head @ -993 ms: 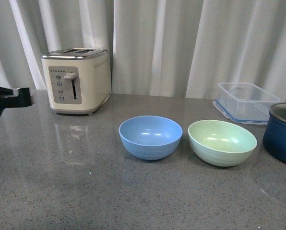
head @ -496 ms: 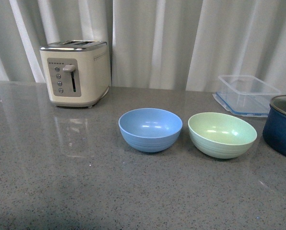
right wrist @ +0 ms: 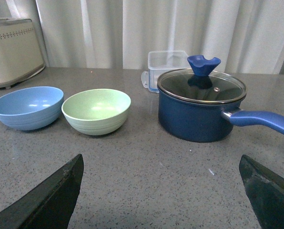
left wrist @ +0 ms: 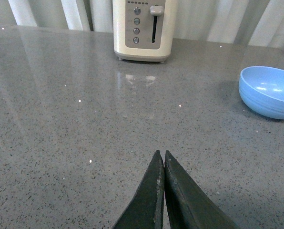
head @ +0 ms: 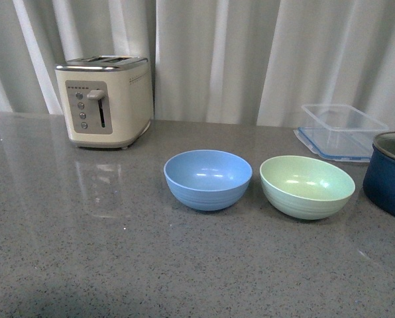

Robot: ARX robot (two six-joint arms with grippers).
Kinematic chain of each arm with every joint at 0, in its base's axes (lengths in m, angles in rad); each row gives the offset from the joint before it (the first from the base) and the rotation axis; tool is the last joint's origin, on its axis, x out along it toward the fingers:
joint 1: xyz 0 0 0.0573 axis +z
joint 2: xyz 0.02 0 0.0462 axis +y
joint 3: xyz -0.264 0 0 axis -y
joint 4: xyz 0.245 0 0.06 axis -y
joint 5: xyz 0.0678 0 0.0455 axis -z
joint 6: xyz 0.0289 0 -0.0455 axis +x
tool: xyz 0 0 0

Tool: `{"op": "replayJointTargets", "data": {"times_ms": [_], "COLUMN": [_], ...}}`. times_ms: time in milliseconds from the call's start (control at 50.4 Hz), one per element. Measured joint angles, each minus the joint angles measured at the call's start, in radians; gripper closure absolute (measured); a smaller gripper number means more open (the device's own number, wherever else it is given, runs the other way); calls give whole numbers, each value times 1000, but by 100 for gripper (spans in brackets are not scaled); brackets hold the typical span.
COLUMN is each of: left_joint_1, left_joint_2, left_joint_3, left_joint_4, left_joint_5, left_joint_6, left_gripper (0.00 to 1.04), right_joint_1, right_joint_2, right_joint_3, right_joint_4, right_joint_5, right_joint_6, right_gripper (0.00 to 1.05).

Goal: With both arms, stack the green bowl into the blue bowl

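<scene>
The blue bowl sits upright and empty on the grey counter, mid-table. The green bowl sits beside it on its right, a small gap between them. Neither arm shows in the front view. In the left wrist view my left gripper is shut and empty, low over bare counter, with the blue bowl far off to one side. In the right wrist view my right gripper is wide open and empty, well short of the green bowl and the blue bowl.
A cream toaster stands at the back left. A clear plastic container sits at the back right. A dark navy pot with a glass lid and long handle stands right of the green bowl. Curtains hang behind the counter.
One second ago a black arm part showed at the left edge of the front view; it has left the view. The view shifted slightly. The bowls have not moved.
</scene>
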State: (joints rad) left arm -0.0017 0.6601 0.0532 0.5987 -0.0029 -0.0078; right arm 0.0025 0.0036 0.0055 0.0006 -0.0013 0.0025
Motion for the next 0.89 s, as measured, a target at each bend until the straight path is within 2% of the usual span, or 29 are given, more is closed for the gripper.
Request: {"op": "replayJointTargets", "data": {"times_ms": [159, 893], "left_joint_1": [0, 0], "left_joint_2": [-40, -417], "left_joint_3": [-32, -32], "left_joint_4": [10, -352], "left_joint_5": [3, 3], "left_joint_6": [0, 0], "left_gripper": [101, 101], "right_joint_1": [0, 0], "right_joint_2": [0, 0], "right_joint_3": [0, 0], "right_joint_4": [0, 0], "right_joint_5": [0, 0], "right_joint_6": [0, 0], "right_gripper": [10, 10]}}
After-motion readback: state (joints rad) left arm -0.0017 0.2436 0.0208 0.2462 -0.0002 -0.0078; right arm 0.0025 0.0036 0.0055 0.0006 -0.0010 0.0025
